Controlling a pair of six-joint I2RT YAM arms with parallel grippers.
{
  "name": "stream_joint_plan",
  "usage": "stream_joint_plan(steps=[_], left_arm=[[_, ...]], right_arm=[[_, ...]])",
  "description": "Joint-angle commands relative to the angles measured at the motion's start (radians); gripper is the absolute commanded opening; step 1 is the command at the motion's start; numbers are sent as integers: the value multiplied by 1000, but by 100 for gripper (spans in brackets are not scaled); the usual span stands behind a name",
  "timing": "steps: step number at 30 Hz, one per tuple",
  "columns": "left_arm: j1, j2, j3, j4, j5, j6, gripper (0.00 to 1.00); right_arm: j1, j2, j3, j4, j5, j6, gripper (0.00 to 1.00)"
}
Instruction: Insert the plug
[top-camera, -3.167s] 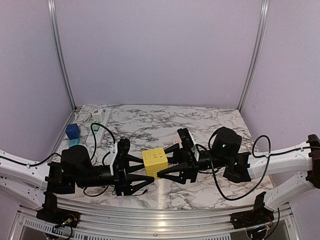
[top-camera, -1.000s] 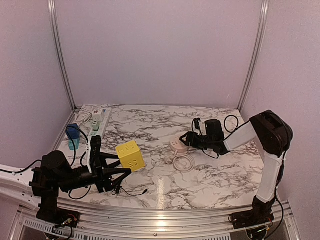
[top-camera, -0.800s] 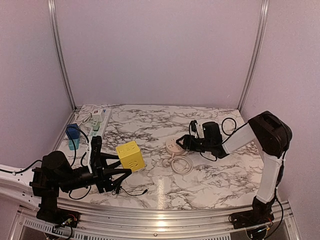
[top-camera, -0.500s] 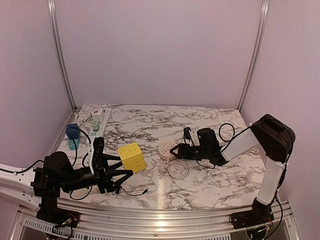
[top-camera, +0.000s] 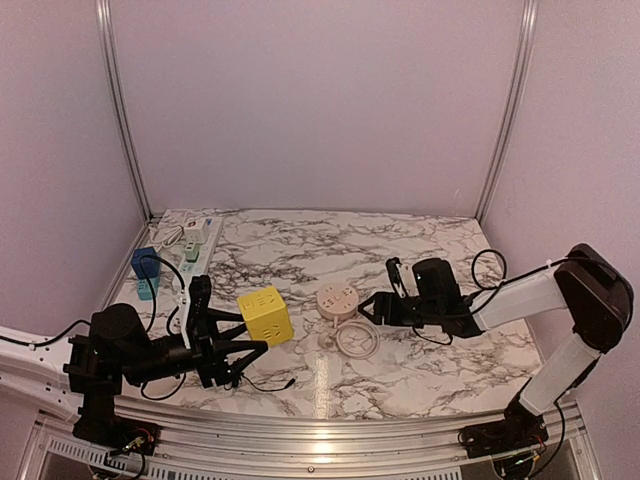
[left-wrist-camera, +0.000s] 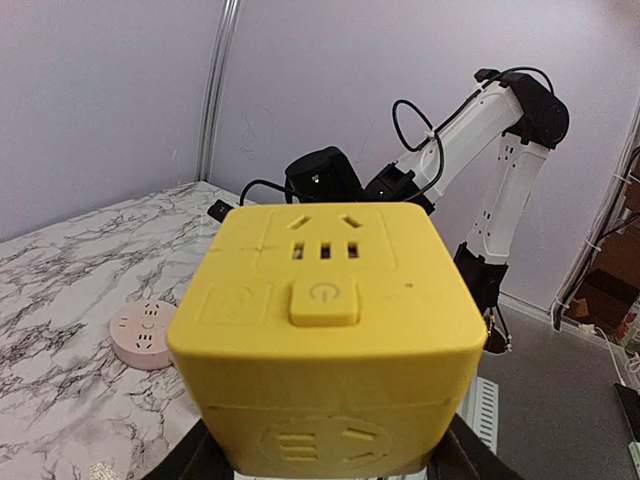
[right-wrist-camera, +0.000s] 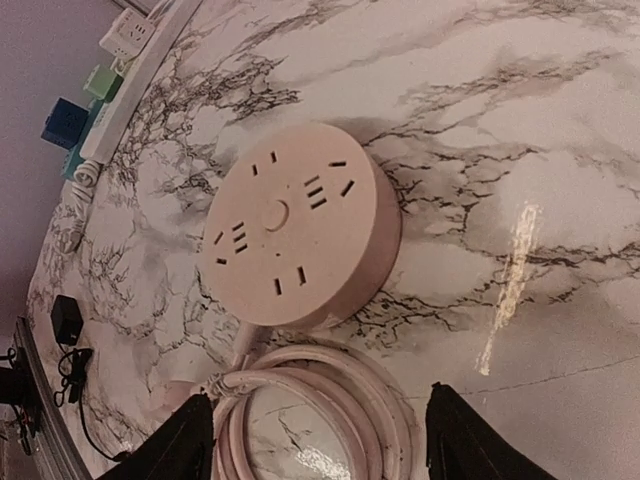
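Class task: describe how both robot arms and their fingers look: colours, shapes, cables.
The left arm and right arm share white tubular links, rounded black joint housings and looping black cables. The left gripper and right gripper are black, with angular fingers.

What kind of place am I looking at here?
Likely a robotics test cell: a marble-patterned tabletop boxed in by plain lilac wall panels on aluminium frame posts, with a yellow cube power socket and round pink socket hub as props.
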Motion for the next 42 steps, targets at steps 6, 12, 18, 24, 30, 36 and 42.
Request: stream_joint_plan(steps=[6,12,18,24,30,36,42], left_arm=[[4,29,30,45,5,18,15],[4,19,33,34,0,19,15],[4,26,44,33,1,22,14],[4,35,61,17,8,26,14],[4,12,64,-12,9,37,14],[3,51,116,-100,95,95,14],[3,127,203,-215,201,156,14]], right_arm=[[24,47,-75,-28,-10,21,69],[149,84,-38,-26,-41,-2,68],[283,139,47,-48,-42,19,69],[312,121,95,-126,-10,4,69],[312,-89,150,-371,24,-180,69],[311,-362,281,-617,-64,-583,72],[311,-445,450,-810,-267,-807,72]])
